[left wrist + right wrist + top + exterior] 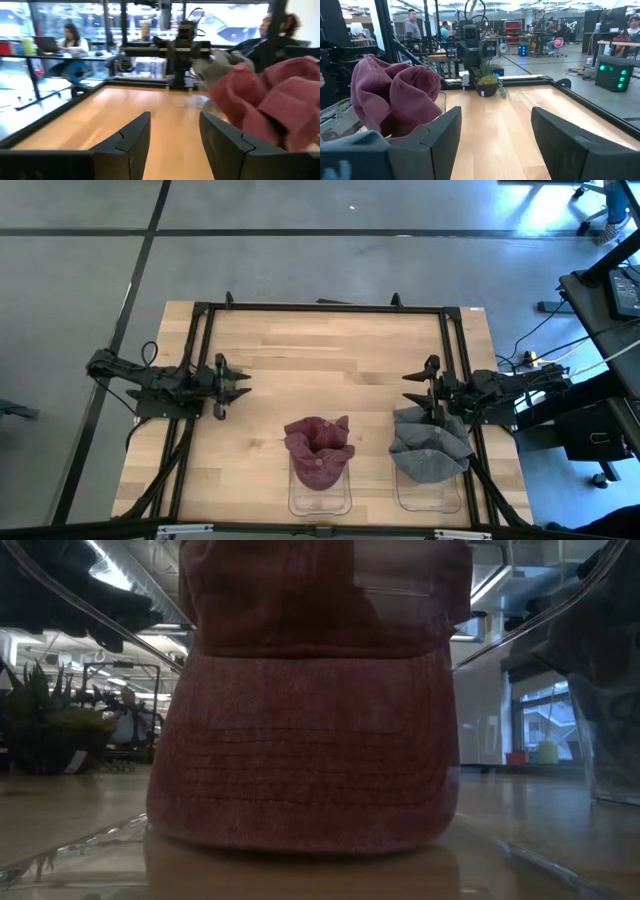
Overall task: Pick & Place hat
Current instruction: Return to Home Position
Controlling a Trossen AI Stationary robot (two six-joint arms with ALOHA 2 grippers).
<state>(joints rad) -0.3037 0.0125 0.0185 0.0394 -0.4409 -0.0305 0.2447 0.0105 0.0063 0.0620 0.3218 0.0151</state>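
Sitting done: red cap point(320, 448) in left bin point(320, 503), gray cap point(430, 448) in right bin point(428, 502); left hand point(240, 384) and right hand point(412, 387) spread, empty, apparently only parking left.

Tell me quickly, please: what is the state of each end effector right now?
Left end effector: open, holding nothing.
Right end effector: open, holding nothing.

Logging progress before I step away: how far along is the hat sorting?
Done: the red cap sits in the left bin, the gray cap in the right bin. In hand: nothing; the left gripper and right gripper are open and empty. Left: likely only parking the arms.
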